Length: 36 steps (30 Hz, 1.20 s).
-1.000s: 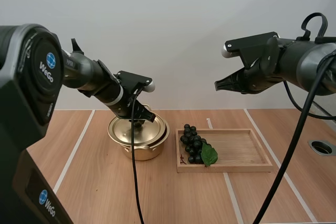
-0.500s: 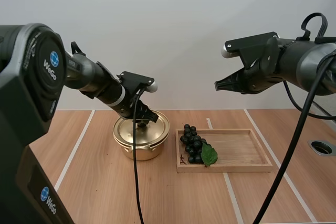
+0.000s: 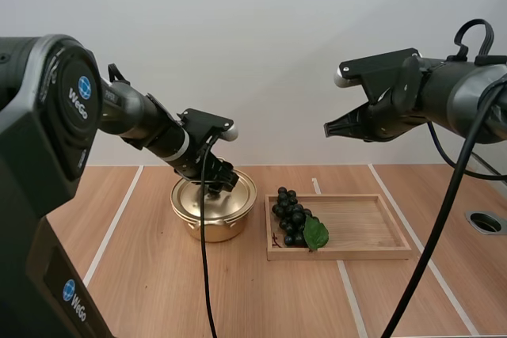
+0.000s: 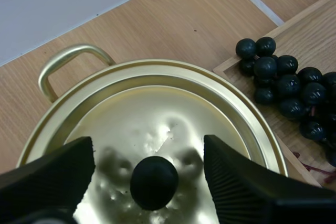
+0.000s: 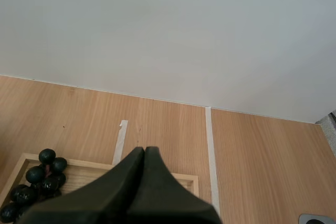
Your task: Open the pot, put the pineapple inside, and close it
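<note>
A gold pot [image 3: 212, 223] stands on the table with its gold lid [image 3: 214, 198] seated on it. In the left wrist view the lid [image 4: 157, 108] fills the pot's rim, and its black knob [image 4: 154, 182] sits between my fingers without touching them. My left gripper [image 3: 220, 183] [image 4: 148, 150] is open right over the knob. My right gripper [image 3: 328, 128] hangs high above the table, shut on nothing; its fingers [image 5: 144, 156] lie together as one wedge over the tray's far edge. A bunch of dark grapes [image 3: 291, 219] with a green leaf lies in the tray.
A wooden tray [image 3: 360, 231] lies right of the pot, the grapes [image 4: 283, 77] at its left end by the pot's rim. The pot's loop handle [image 4: 67, 59] points to the wall. White tape lines cross the table. A round hole [image 3: 486, 222] sits at the far right.
My left gripper carried the lid from left of centre rightward until it sat square on the pot, then opened and let go of the knob. The right arm stayed still.
</note>
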Tool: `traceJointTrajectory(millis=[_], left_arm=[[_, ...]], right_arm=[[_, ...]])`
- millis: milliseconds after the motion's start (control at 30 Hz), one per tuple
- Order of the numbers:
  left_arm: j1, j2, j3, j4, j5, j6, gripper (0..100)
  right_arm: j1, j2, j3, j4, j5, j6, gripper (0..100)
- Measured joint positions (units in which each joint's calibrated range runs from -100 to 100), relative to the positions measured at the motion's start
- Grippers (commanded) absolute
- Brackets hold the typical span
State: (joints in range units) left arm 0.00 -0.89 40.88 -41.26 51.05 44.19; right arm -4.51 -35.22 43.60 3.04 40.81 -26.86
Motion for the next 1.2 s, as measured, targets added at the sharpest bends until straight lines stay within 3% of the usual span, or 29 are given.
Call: traceJointTrajectory(millis=[300,467,500,567,700,733,967,1200], left_arm=[[0.0,-8.2,-2.9,0.2,1.5,-0.7,100],[-0.05,-16.6,-7.7,3.7,6.9,-4.9,100],[-0.05,-18.4,-8.6,4.8,8.1,-6.1,96],[0.0,-21.8,-10.8,7.2,10.6,-8.8,77],[0.0,-30.5,-13.9,10.9,14.2,-12.8,9],[0.0,-32.5,-14.2,11.6,14.7,-13.2,0],[0.19,-49.6,-14.8,14.6,16.4,-15.8,0],[2.41,-62.1,-14.9,16.3,17.9,-20.9,0]], right_arm=[[0.0,0.0,0.0,0.0,0.0,-0.3,0],[0.0,0.0,0.0,-0.1,0.0,-0.3,0],[0.0,0.0,0.0,-0.2,0.0,-0.3,0],[0.0,-0.7,0.0,-0.4,0.0,-0.4,0],[0.0,-4.5,0.0,-0.8,-0.7,-0.4,0],[0.0,-6.0,0.0,-0.8,-0.9,-0.4,0],[0.0,-18.7,0.0,-0.8,-6.5,-0.4,0],[0.0,-28.3,0.0,-0.9,-8.0,-0.5,0]])
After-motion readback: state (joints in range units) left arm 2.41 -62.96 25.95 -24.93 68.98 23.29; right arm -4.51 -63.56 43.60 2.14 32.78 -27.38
